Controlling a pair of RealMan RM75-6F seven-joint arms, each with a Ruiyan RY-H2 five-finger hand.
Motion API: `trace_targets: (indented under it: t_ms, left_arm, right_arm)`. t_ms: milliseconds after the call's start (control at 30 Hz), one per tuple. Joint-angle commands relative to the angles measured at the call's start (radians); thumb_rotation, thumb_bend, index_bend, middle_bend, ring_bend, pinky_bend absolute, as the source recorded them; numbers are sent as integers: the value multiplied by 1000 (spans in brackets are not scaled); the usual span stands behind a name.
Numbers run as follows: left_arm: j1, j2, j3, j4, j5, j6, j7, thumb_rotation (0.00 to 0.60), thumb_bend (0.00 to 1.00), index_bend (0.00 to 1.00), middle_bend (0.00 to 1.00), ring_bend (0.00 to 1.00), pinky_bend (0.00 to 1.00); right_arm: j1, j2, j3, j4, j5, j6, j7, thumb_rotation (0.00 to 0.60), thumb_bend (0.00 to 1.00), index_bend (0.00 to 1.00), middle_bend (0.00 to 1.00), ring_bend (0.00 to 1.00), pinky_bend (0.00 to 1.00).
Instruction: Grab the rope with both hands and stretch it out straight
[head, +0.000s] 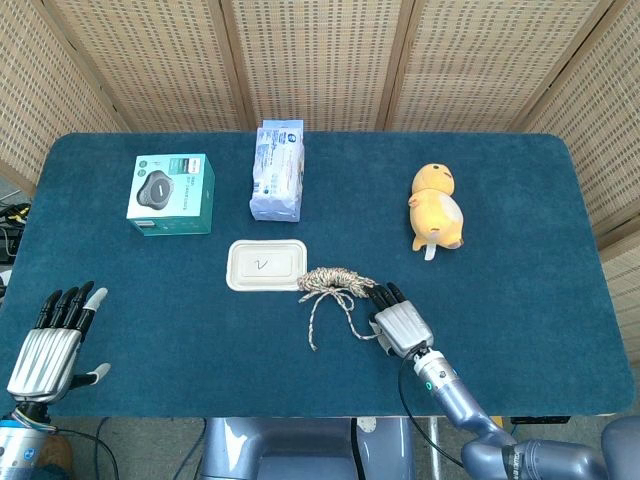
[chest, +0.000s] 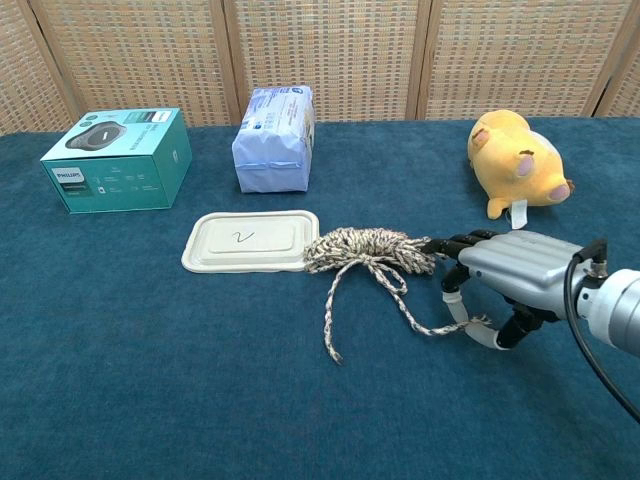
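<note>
the mottled beige braided rope (chest: 368, 250) lies mid-table in a loose coil against the flat cream lidded tray (chest: 251, 240), two tails trailing toward the near edge; it looks light, limp and rough, so each free tail end seems the best hold. the right hand (chest: 505, 280) arches over one tail end, fingers curled around it, though whether it grips i cannot tell. the left hand (head: 55, 340) hovers well apart at the table's near-left corner, fingers spread, holding nothing.

Rope (chest: 367, 249) rough braided fibre; right hand (chest: 512, 272) brushed metal; table (chest: 150, 380) matt blue cloth.
</note>
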Motion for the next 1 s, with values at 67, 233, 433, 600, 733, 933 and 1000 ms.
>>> trace_targets:
  t_ms: [67, 233, 433, 600, 733, 933, 1000]
  left_arm:
    - [-13, -16, -4, 20, 24, -6, -1, 600, 0, 0, 0, 0, 0]
    - [-42, -48, -24, 67, 53, -16, 3, 600, 0, 0, 0, 0, 0]
    - [-160, -144, -47, 205, 226, -86, 136, 600, 0, 0, 0, 0, 0]
    - [-263, -219, -70, 303, 309, -162, 147, 600, 0, 73, 0, 0, 0]
    - [-322, -274, -87, 343, 329, -214, 183, 600, 0, 145, 0, 0, 0]
    - [-449, -382, -99, 469, 400, -288, 135, 600, 46, 268, 0, 0, 0]
    - [-495, -415, -99, 515, 416, -314, 95, 600, 89, 322, 0, 0, 0]
  right_arm:
    - [2, 22, -6, -8, -53, 34, -21, 600, 497, 633, 0, 0, 0]
    - [4, 37, -13, -5, -96, 54, -35, 600, 497, 635, 0, 0, 0]
    - [14, 57, -33, 13, -174, 77, -97, 600, 496, 635, 0, 0, 0]
    - [20, 58, -35, 34, -212, 87, -132, 600, 495, 636, 0, 0, 0]
    - [24, 60, -28, 45, -221, 89, -140, 600, 495, 635, 0, 0, 0]
    - [30, 71, -7, 47, -196, 67, -136, 600, 496, 635, 0, 0, 0]
    - [31, 72, 1, 45, -180, 57, -127, 600, 495, 636, 0, 0, 0]
